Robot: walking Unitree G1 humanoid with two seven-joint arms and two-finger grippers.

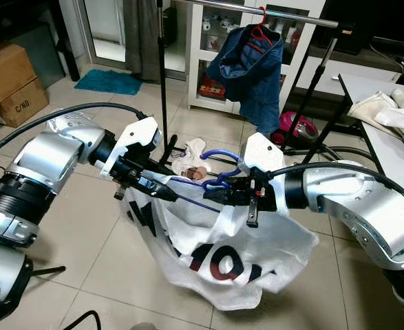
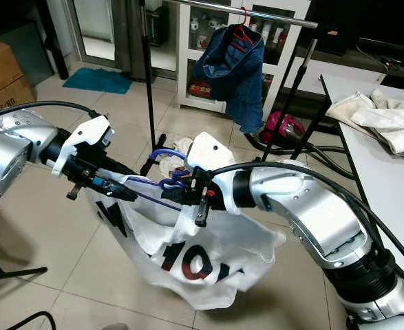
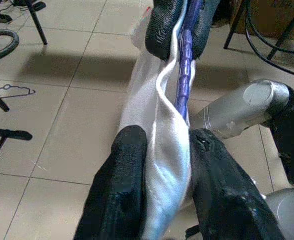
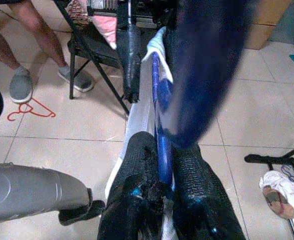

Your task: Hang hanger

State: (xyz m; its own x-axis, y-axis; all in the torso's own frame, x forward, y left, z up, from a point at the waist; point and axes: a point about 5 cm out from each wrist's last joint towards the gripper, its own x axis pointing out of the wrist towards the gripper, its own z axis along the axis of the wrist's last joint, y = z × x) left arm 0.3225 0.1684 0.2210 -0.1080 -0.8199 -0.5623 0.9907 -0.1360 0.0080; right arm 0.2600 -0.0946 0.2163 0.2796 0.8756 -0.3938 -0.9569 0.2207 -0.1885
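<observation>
Left eye view showed the blue hanger [image 1: 219,175] held low between the two arms, above the tiled floor [image 1: 84,240], threaded through a white shirt [image 1: 222,254] with dark lettering that drooped beneath it. Much of the hanger's bar was hidden inside the cloth; only its hook and one thin arm showed clearly. The right gripper [image 4: 159,200] was pinched on the hanger's bar, fingers pressed close either side. The left gripper [image 3: 162,190] was clamped on a fold of the white shirt beside the blue bar. Behind, a clothes rail [image 1: 270,12] carried a denim garment [image 1: 253,69] on a red hanger [image 1: 260,31]. A person's legs [image 4: 21,30] were cut off by the right wrist view's edge.
</observation>
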